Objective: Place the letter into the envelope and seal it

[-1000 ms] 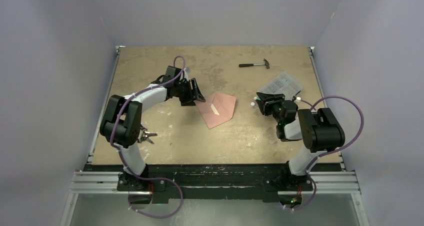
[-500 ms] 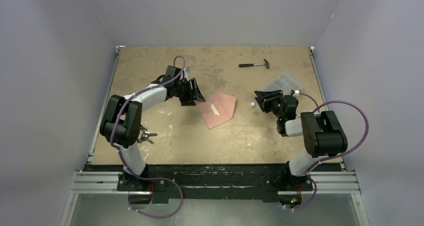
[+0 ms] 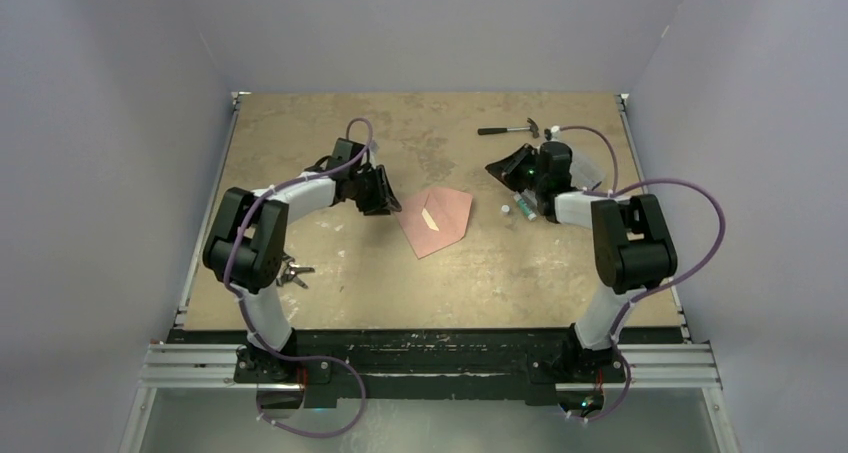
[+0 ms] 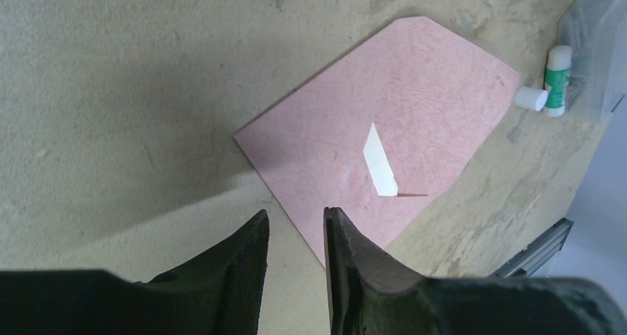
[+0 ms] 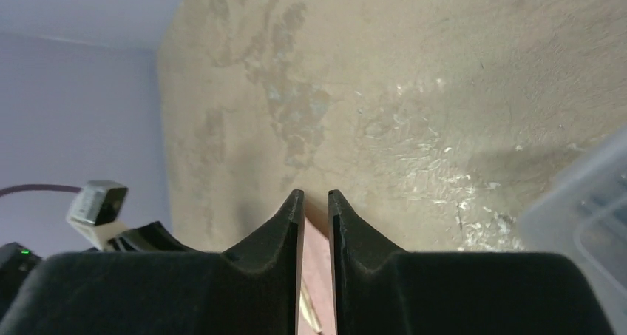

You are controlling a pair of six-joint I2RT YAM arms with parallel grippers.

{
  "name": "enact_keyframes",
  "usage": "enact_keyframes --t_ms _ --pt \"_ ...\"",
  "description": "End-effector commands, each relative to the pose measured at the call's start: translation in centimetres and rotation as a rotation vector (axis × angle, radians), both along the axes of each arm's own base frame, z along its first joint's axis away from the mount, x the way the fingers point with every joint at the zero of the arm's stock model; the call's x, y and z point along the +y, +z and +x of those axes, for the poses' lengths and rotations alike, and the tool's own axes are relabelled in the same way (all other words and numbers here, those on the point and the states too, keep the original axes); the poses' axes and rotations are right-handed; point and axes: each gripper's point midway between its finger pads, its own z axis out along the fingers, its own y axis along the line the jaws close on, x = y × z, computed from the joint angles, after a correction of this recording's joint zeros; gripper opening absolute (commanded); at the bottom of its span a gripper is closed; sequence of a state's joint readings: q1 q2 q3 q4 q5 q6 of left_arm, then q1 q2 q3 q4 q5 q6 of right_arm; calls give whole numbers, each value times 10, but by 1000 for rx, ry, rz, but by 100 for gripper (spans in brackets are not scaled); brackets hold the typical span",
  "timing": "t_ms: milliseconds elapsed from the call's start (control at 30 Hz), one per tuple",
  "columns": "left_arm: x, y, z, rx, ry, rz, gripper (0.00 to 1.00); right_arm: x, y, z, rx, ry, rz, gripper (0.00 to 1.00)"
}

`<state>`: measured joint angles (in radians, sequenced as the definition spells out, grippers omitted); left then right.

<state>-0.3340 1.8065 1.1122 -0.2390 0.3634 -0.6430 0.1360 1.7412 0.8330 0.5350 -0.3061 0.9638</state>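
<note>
The salmon-pink envelope lies flat mid-table with its flap open and a white strip on top. It also shows in the left wrist view, and as a sliver in the right wrist view. No separate letter sheet shows. My left gripper is open and empty just above the envelope's left edge; in its own view the jaws straddle that edge. My right gripper hovers to the right of and behind the envelope. In the right wrist view it is empty, its jaws a narrow gap apart.
An uncapped glue stick and its white cap lie right of the envelope. A clear plastic box sits beyond them. A hammer lies at the back right. A small metal object lies near the left arm.
My right gripper has swung away from the glue stick toward the back of the table, leaving the stick lying there. My left gripper has shifted slightly. The envelope has not moved.
</note>
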Motion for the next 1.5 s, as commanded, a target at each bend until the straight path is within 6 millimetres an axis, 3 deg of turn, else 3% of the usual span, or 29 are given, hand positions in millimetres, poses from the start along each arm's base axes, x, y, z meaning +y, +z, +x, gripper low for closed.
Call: enact_keyframes --t_ms 0,133,267,567,867,1167,1467 --pt "-5 -7 24 -37 4 -4 31 14 -36 1 88 106 -131 20" --pt "-8 -12 30 -42 -11 1 26 27 -53 1 121 176 -140 20" --pt "-6 -33 26 7 -11 36 25 41 -68 0 159 248 -140 18" --pt "3 -68 9 133 13 173 23 77 -59 -25 153 474 -34 16" --pt "8 -84 0 181 45 221 22 103 -41 -57 119 656 46 15" --pt "5 -94 -9 210 40 202 21 126 -34 -69 96 658 129 16" --pt "6 -98 -16 222 31 195 20 138 -25 -53 9 509 101 21"
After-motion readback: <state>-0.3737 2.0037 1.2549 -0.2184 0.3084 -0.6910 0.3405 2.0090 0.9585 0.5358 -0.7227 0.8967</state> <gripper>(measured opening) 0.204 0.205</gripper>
